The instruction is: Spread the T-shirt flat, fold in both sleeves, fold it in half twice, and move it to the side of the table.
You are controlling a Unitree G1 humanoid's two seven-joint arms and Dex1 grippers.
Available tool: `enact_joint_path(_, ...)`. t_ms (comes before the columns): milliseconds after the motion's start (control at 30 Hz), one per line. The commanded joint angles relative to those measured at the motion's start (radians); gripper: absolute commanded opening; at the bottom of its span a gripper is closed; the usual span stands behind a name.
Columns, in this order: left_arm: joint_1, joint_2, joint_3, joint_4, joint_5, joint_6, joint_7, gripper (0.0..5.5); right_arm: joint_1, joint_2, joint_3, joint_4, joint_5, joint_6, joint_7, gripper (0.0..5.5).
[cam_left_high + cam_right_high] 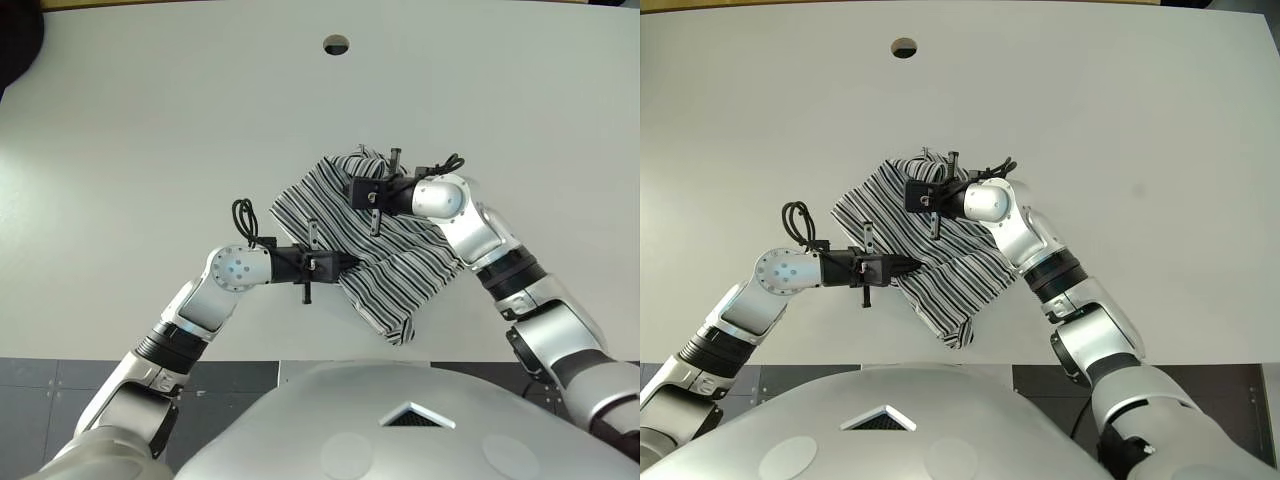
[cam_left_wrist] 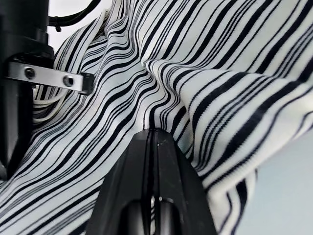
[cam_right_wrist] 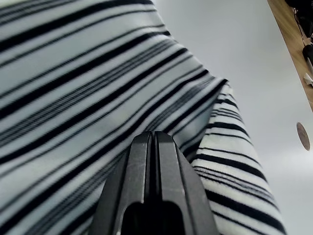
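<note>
currently the striped t-shirt (image 1: 400,265) lies bunched on the white table (image 1: 150,150), its long axis diagonal between my grippers. left gripper (image 2: 151,132) is clamped on the near edge and right gripper (image 3: 154,134) on the far edge. i judge pulling apart spreads it.

Striped T-shirt (image 2: 220,73) bunched, pinched in left claw (image 2: 152,132), tips together.

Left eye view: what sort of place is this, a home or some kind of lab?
Probably a lab or test workspace rather than a home: a large plain white table with a cable hole, one striped T-shirt on it, and dark tiled floor at its near edge.
</note>
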Motion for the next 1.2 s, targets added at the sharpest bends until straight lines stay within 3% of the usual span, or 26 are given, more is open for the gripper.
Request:
enact_joint_path(33, 0.044, 0.008, -0.045, 0.027, 0.043, 0.048, -0.022, 0.11, -0.043, -0.074, -0.016, 0.078, -0.042, -0.009, 0.003, 0.10)
enact_joint_path(267, 0.054, 0.009, -0.050, 0.029, 0.047, 0.050, -0.020, 0.11, -0.172, -0.148, -0.109, 0.176, -0.059, -0.091, -0.104, 0.10)
enact_joint_path(533, 0.055, 0.004, -0.048, 0.032, 0.046, 0.048, -0.016, 0.11, -0.162, -0.161, -0.114, 0.101, -0.070, -0.173, -0.117, 0.10)
enact_joint_path(700, 0.059, 0.015, -0.029, 0.004, 0.026, 0.051, -0.019, 0.11, -0.123, -0.153, -0.106, 0.013, -0.040, -0.180, -0.063, 0.10)
enact_joint_path(900, 0.075, 0.077, 0.063, -0.133, -0.054, 0.087, -0.041, 0.11, -0.103, -0.151, -0.067, 0.117, -0.053, -0.211, -0.013, 0.10)
enact_joint_path(1200, 0.079, 0.098, 0.084, -0.153, -0.044, 0.099, -0.040, 0.11, -0.098, -0.161, -0.029, 0.213, -0.047, -0.307, 0.085, 0.10)
